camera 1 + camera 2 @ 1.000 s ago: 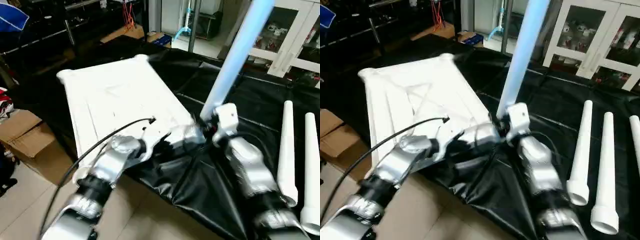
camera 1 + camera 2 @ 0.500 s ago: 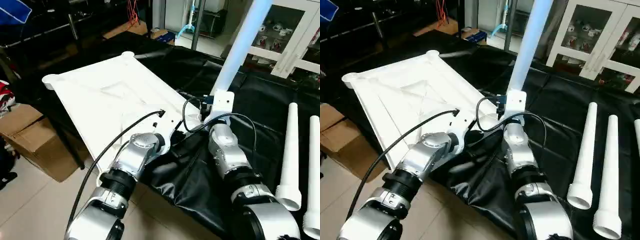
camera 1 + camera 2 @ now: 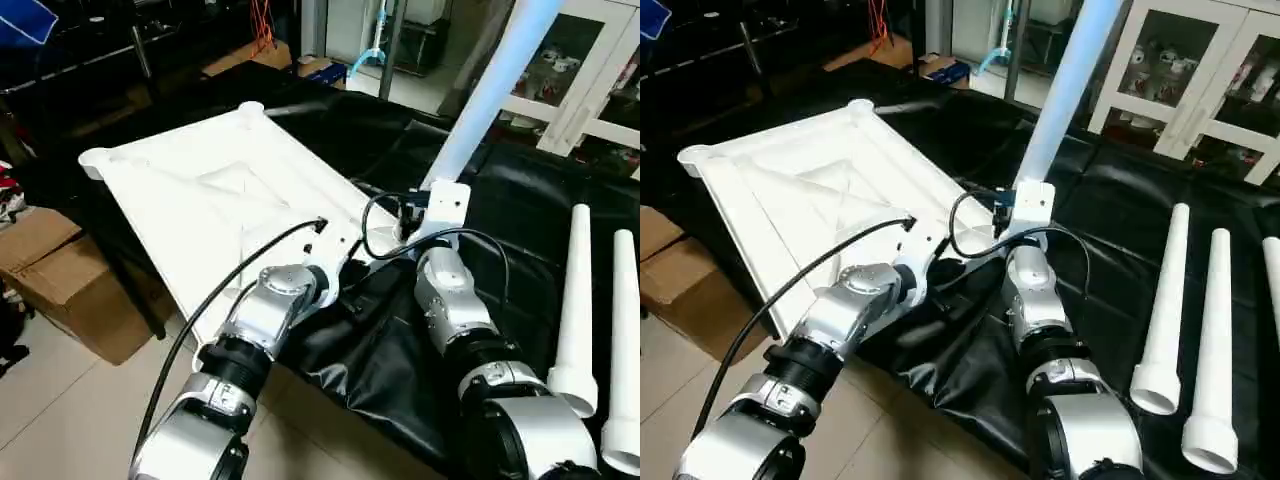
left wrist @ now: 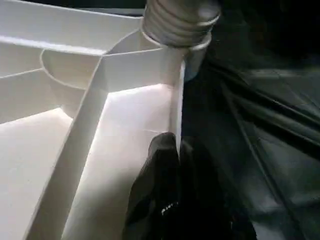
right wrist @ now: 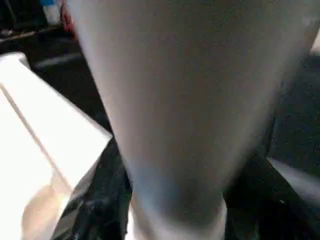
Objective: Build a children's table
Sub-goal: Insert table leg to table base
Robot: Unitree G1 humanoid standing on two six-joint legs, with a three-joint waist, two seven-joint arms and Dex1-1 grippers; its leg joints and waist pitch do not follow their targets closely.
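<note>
Table top (image 3: 215, 200) lies underside up, X-ribs showing, on the black sheet (image 3: 520, 215), overhanging its left edge. One leg (image 3: 490, 100) stands upright in the near-right corner socket (image 4: 175, 37). Three spare legs (image 3: 1162, 300) lie on the sheet at right. Left gripper (image 4: 167, 165) pinches the top's edge rib near that socket. Right gripper sits at the standing leg's base; can't tell if it's clamped on it.

No text, label or number — nothing legible anywhere.
</note>
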